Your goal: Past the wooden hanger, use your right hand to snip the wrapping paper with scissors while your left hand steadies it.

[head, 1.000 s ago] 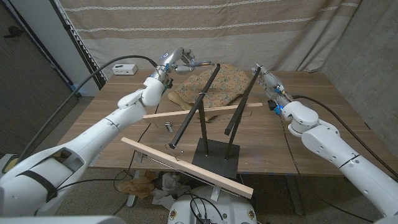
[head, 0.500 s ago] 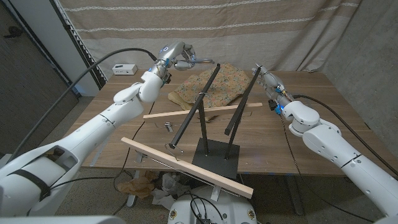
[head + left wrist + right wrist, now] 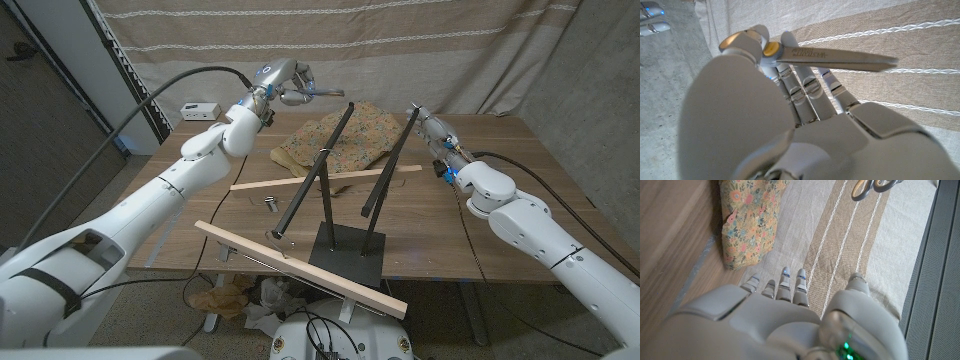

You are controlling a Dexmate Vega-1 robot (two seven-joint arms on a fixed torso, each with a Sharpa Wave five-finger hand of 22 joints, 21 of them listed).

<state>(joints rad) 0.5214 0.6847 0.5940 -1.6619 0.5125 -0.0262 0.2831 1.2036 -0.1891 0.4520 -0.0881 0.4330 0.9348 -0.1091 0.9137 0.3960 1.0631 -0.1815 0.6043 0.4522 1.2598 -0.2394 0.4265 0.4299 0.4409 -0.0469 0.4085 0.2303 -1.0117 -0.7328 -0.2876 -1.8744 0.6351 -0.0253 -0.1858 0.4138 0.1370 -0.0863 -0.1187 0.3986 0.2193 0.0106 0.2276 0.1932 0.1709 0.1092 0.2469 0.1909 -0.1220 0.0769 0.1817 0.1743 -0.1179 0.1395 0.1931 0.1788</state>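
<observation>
The paper (image 3: 335,143), with a flower print, is lying crumpled at the far side of the table (image 3: 480,230), behind the black stand (image 3: 335,215) and the wooden hanger (image 3: 325,178). The scissors (image 3: 318,93) are not in the right hand: the left hand (image 3: 285,85) is gripping them up in the air over the far left of the table, blades together, handles pointing toward the middle. The right hand (image 3: 428,128) is hovering near the paper's right edge, holding nothing, fingers straight and close together
</observation>
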